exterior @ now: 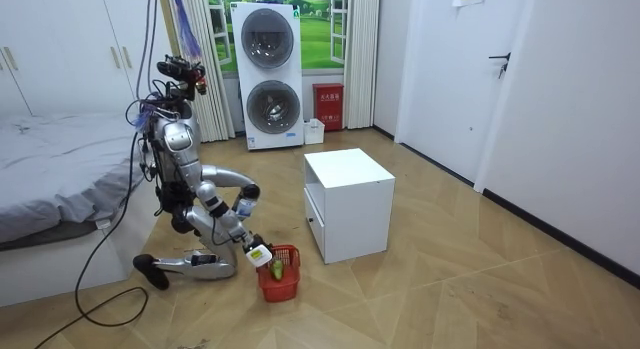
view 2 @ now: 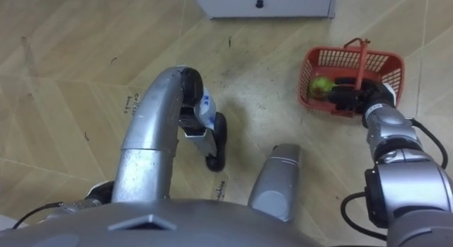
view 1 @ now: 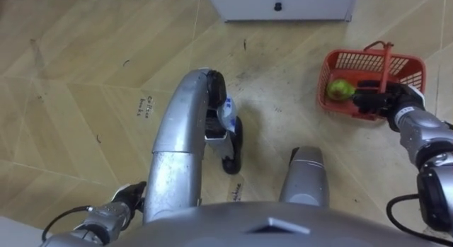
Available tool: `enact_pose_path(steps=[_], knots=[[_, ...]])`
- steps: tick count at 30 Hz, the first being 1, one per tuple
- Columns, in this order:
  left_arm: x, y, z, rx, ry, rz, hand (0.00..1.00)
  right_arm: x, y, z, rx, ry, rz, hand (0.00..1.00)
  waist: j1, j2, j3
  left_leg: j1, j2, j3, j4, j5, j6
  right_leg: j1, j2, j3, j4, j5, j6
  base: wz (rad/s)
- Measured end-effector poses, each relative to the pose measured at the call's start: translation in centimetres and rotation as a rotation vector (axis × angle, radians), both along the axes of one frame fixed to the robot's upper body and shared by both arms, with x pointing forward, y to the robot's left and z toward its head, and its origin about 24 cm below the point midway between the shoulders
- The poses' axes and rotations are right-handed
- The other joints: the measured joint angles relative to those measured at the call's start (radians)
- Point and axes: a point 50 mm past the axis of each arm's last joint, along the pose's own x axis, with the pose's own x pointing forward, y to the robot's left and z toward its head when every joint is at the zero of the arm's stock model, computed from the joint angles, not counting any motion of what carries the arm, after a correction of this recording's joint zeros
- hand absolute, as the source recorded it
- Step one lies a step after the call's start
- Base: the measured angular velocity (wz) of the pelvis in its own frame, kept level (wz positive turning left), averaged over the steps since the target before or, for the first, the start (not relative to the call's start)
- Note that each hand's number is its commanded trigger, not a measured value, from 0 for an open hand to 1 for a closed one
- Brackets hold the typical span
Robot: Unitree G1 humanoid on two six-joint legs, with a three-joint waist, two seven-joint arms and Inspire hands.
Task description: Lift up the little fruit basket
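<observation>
Red basket sits on the wood floor ahead and to the robot's right, just in front of the white cabinet. The right robot hand is at the basket's upright handle. Cannot tell if it is grasping or just resting there, since the dark hand blends into the mesh. One basket, one handle, one green fruit inside, just beside the hand. The left robot hand is low at the lower left, partly hidden behind the robot's leg, open. In the room view the robot kneels on the floor between bed and cabinet.
</observation>
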Motion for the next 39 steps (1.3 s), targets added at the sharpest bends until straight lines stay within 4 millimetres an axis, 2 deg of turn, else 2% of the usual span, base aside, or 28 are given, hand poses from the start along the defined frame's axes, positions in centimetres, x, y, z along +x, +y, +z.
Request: enact_pose_path(steps=[14,21,23,26,28,29,30,31,32,35,37,39], knots=[[1.3,-0.2,0.2,-0.014,-0.012,-0.006,0.0,-0.6,0.1,-0.5,-0.002,0.036,-0.012,1.0,-0.004,-0.003,0.002,-0.006,-0.002,-0.007,0.009,0.0,0.0,0.003,0.007,0.009,0.0,0.0,0.0,0.0],[2.5,-0.3,0.3,-0.015,-0.042,-0.002,0.0,-0.5,0.7,-0.8,0.013,0.037,-0.01,1.0,-0.005,-0.006,0.0036,-0.006,-0.005,-0.03,0.032,-0.002,0.004,0.027,0.029,-0.003,0.002,0.0,0.0,-0.02],[2.8,-0.3,0.4,-0.015,-0.052,-0.004,0.0,-0.4,1.0,-0.9,0.018,0.035,-0.002,1.0,-0.007,-0.016,0.0094,0.001,-0.007,-0.037,0.04,-0.003,0.007,0.042,0.036,-0.004,0.0,0.0,0.0,-0.06],[3.1,-0.2,0.5,-0.016,-0.063,0.0,0.0,-0.1,1.2,-0.8,0.021,0.021,0.008,1.0,-0.009,-0.024,0.0139,0.002,-0.01,-0.048,0.049,-0.006,0.013,0.055,0.037,-0.015,0.0,0.0,0.0,0.0],[3.3,-0.1,0.6,-0.018,-0.077,0.025,0.0,0.3,1.4,-0.5,0.021,0.007,0.019,1.0,-0.011,-0.038,0.0177,0.002,-0.024,-0.062,0.056,-0.007,0.015,0.07,0.038,-0.027,-0.004,0.0,0.0,0.05],[3.3,0.1,0.6,-0.013,-0.083,0.036,0.0,0.6,1.5,-0.3,0.022,-0.003,0.029,1.0,-0.011,-0.044,0.0134,0.003,-0.024,-0.065,0.06,-0.009,0.018,0.075,0.041,-0.029,-0.006,0.0,0.0,0.0],[3.4,0.2,0.6,-0.01,-0.086,0.044,0.0,0.8,1.6,-0.2,0.023,-0.012,0.033,1.0,-0.011,-0.051,0.013,0.005,-0.025,-0.066,0.061,-0.01,0.019,0.077,0.042,-0.029,-0.007,0.0,0.0,0.0],[3.4,0.4,0.7,-0.005,-0.091,0.061,0.0,1.2,2.0,0.0,0.027,-0.031,0.044,1.0,-0.011,-0.065,0.0187,0.012,-0.028,-0.069,0.062,-0.011,0.021,0.088,0.043,-0.031,-0.011,0.0,0.0,0.0],[3.4,0.5,0.7,-0.003,-0.094,0.073,0.0,1.5,2.2,0.1,0.03,-0.046,0.051,1.0,-0.012,-0.071,0.0181,0.015,-0.038,-0.083,0.068,-0.014,0.018,0.103,0.047,-0.039,-0.016,0.0,0.0,0.0],[3.5,0.6,0.8,0.006,-0.102,0.087,0.0,2.3,2.5,0.7,0.025,-0.086,0.066,1.0,-0.017,-0.075,0.0162,0.02,-0.057,-0.103,0.078,-0.023,0.015,0.127,0.052,-0.051,-0.026,0.0,0.0,0.02],[3.9,0.9,0.9,0.015,-0.127,0.112,0.0,3.1,2.8,1.4,0.019,-0.121,0.082,1.0,-0.018,-0.076,0.0155,0.03,-0.061,-0.107,0.087,-0.032,0.027,0.149,0.053,-0.061,-0.036,0.001,-0.001,0.05],[4.2,1.1,1.1,0.027,-0.145,0.131,0.0,3.6,3.1,1.8,0.019,-0.149,0.095,1.0,-0.019,-0.087,0.0136,0.036,-0.068,-0.106,0.089,-0.037,0.035,0.162,0.052,-0.064,-0.048,0.001,-0.001,0.05]])
